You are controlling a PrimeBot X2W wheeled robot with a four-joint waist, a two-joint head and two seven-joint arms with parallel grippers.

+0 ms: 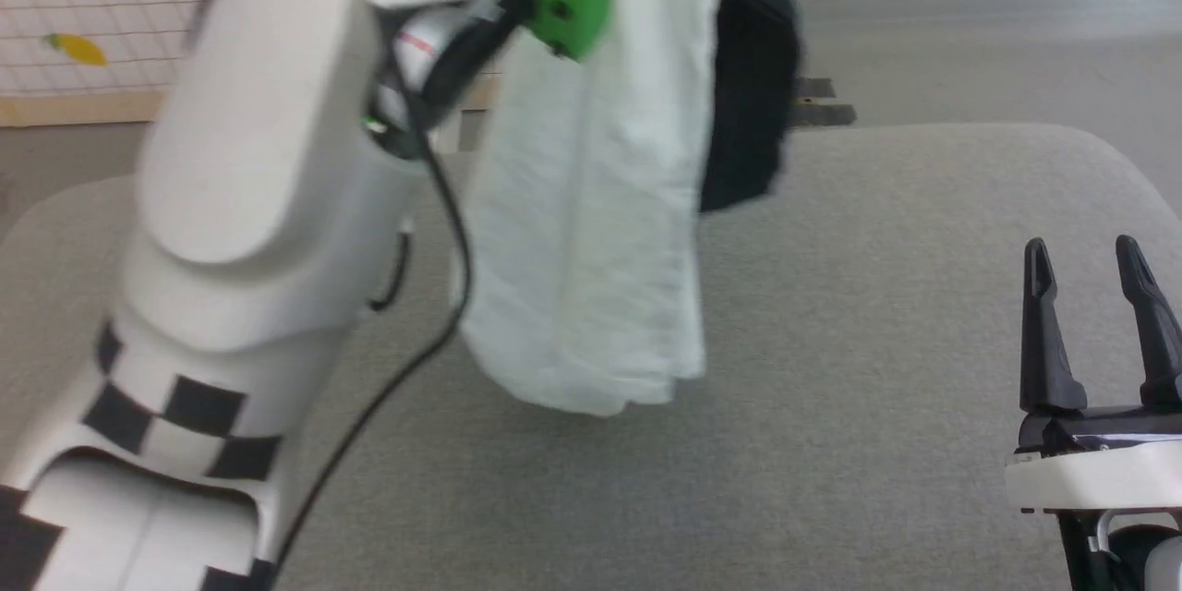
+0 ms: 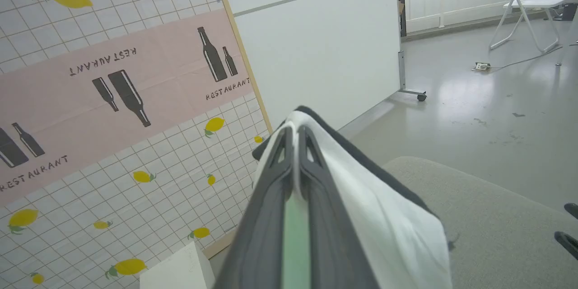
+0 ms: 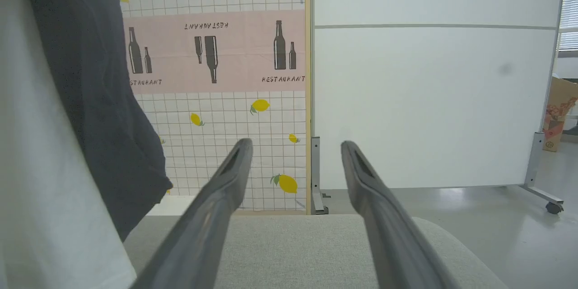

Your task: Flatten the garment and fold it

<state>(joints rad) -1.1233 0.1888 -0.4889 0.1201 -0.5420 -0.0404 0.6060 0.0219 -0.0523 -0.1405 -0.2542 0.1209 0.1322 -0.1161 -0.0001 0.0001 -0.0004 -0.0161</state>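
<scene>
The garment (image 1: 591,222) hangs in the air over the grey table (image 1: 877,342), its white body panel down the middle and its black section (image 1: 753,83) on the right. My raised left gripper (image 2: 295,133) is shut on the garment's upper edge (image 2: 388,230), cloth pinched between the fingertips. The left arm's pale forearm (image 1: 249,203) rises at the left of the head view. Low at the right, my right gripper (image 1: 1090,263) is open with nothing between its fingers, well to the right of the cloth. In the right wrist view the garment (image 3: 54,153) hangs at the left of my right gripper (image 3: 293,146).
A tiled lemon-print panel (image 3: 216,76) and a white partition on wheels (image 3: 429,99) stand behind the table. A white box (image 2: 178,271) sits by the panel's foot. A folding chair (image 2: 524,13) and a floor socket (image 2: 481,67) are farther off. The table has rounded corners.
</scene>
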